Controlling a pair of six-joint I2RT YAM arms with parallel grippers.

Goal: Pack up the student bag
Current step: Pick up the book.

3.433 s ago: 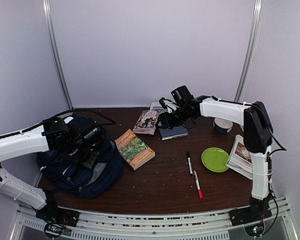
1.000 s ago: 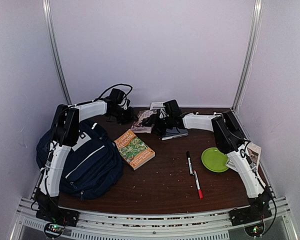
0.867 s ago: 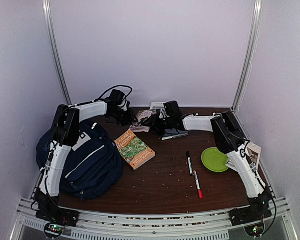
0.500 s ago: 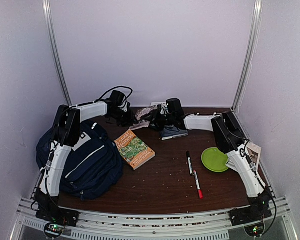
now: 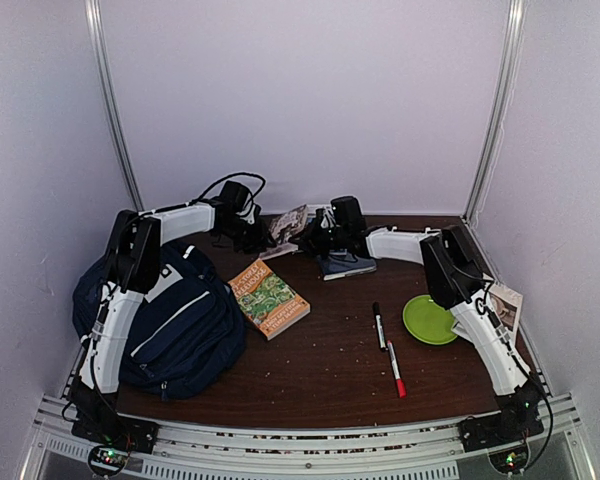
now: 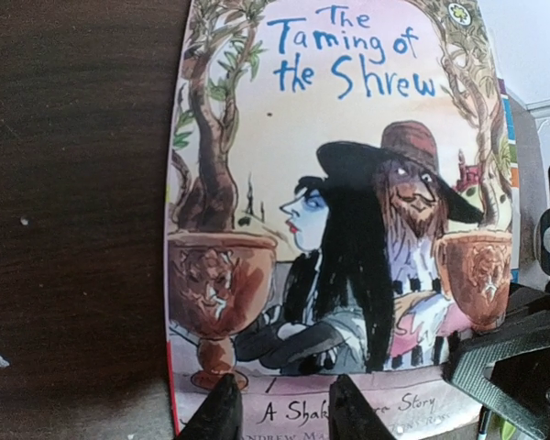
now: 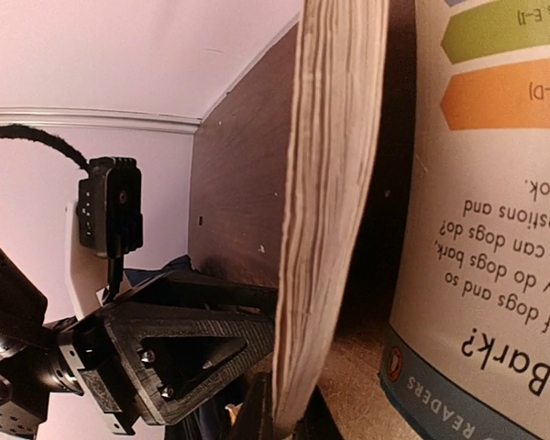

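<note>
- Two claws meet at the far edge of the table [image 5: 330, 375] around a thin book [image 5: 287, 227], tipped up on edge.
- Right claw [image 7: 280, 414] pinches the page edge; left claw [image 6: 277, 414], narrowly parted, faces the cover and clamps nothing.
- Bag [image 5: 170, 325] lies near-left, well apart.
- Step: lifting the book; next, carry it to the bag.

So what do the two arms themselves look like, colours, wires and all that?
Both the left arm and the right arm are smooth white tubes joined by chunky black elbows and wrists. A thin black cable loops over the left wrist. The jaws are angular matt black plastic with small screws. Tiny green and red lights glow below each arm.
</note>
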